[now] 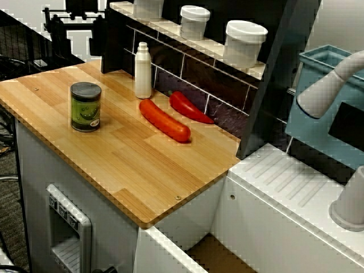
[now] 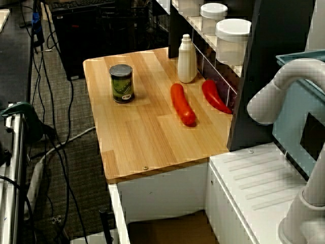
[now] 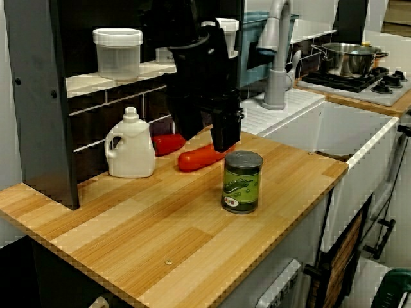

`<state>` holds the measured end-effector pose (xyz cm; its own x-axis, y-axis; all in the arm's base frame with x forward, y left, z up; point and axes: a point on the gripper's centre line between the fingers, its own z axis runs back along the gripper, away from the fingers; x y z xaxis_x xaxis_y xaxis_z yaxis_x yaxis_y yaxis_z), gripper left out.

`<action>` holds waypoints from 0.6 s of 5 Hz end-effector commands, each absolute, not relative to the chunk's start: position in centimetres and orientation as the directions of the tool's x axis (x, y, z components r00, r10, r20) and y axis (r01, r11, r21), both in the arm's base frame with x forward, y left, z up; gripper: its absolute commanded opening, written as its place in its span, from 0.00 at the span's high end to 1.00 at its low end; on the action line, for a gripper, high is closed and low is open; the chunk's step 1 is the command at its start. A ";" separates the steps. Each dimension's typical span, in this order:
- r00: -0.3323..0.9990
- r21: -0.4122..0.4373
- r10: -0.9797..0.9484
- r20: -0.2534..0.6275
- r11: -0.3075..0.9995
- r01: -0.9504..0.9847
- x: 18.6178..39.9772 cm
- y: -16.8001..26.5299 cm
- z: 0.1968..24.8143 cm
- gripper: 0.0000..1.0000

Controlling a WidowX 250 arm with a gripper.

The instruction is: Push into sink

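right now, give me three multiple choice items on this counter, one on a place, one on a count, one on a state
1. Where is the green can?
A. on the tiled shelf
B. on the wooden counter, apart from the other things
C. on the floor

2. How many red vegetables lie on the counter?
A. one
B. four
C. two

3. How does the green can stand?
A. upright
B. on its side
C. leaning on the white bottle

Answers:
1 B, it rests on the wood with bare board all around it.
2 C, a longer one and a darker one lie near the back wall.
3 A, its dark top faces up and its label reads level.
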<state>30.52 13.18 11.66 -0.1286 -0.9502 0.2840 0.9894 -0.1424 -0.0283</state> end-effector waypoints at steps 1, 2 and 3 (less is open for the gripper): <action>-0.105 -0.005 -0.968 0.229 -0.109 0.994 30.3 15.1 11.4 0.00; -0.127 0.002 -0.974 0.190 -0.129 0.992 29.8 14.2 10.3 0.00; -0.151 0.002 -0.973 0.172 -0.153 0.988 29.2 13.1 9.4 0.00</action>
<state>28.91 12.56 7.15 -0.1337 -0.9669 0.2173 0.9871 -0.1494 -0.0574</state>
